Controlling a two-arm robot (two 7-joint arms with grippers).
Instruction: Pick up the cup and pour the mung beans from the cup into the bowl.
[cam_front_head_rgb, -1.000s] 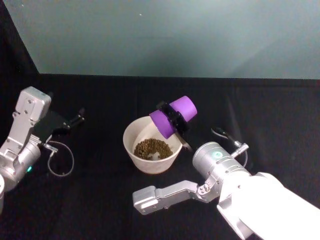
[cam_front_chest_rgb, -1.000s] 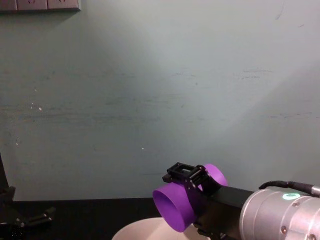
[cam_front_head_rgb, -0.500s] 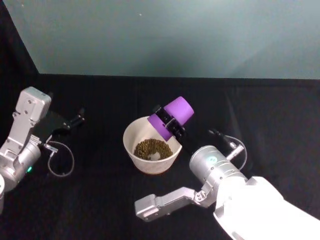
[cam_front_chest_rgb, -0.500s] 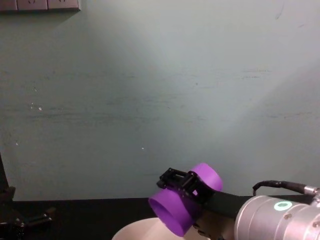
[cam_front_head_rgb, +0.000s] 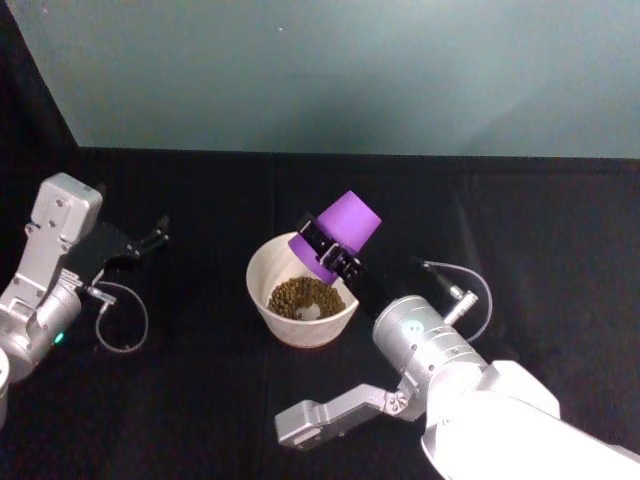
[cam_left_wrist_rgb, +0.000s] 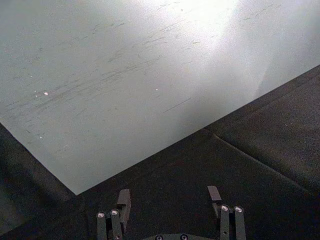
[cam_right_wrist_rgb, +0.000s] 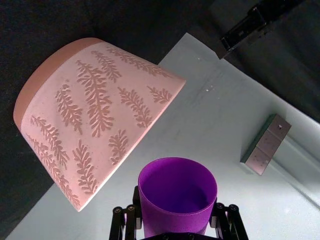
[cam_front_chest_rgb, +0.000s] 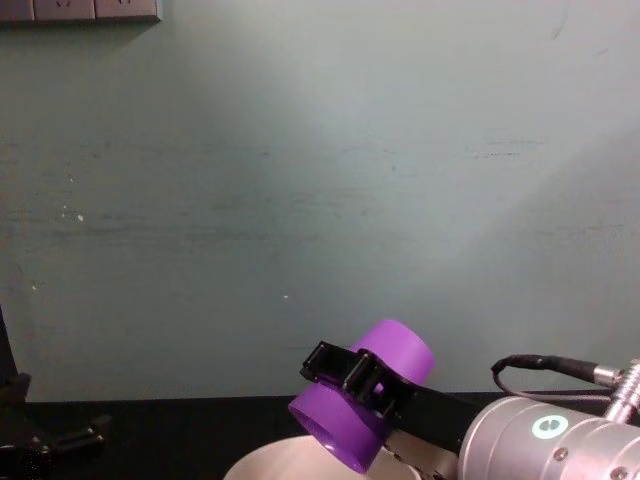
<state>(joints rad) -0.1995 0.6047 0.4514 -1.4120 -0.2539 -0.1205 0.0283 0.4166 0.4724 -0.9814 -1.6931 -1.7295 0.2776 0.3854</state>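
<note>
Right hand (cam_front_head_rgb: 328, 251) clamped the tipped, empty cup (cam_front_head_rgb: 350, 216), bowl (cam_front_head_rgb: 300, 330) of mung beans (cam_front_head_rgb: 300, 297) beneath; righting it looked due, left hand (cam_left_wrist_rgb: 167, 191) parked open.

A scuffed pale teal wall (cam_front_chest_rgb: 300, 180) rises behind a black tabletop (cam_front_head_rgb: 560, 230).

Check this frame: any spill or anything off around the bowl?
Nothing stands out. The mung beans sit in the bowl, no stray grains visible on the table. The right gripper holds the cup tipped mouth-down over the bowl's rim; it looks empty. The left gripper is parked open at the left.
</note>
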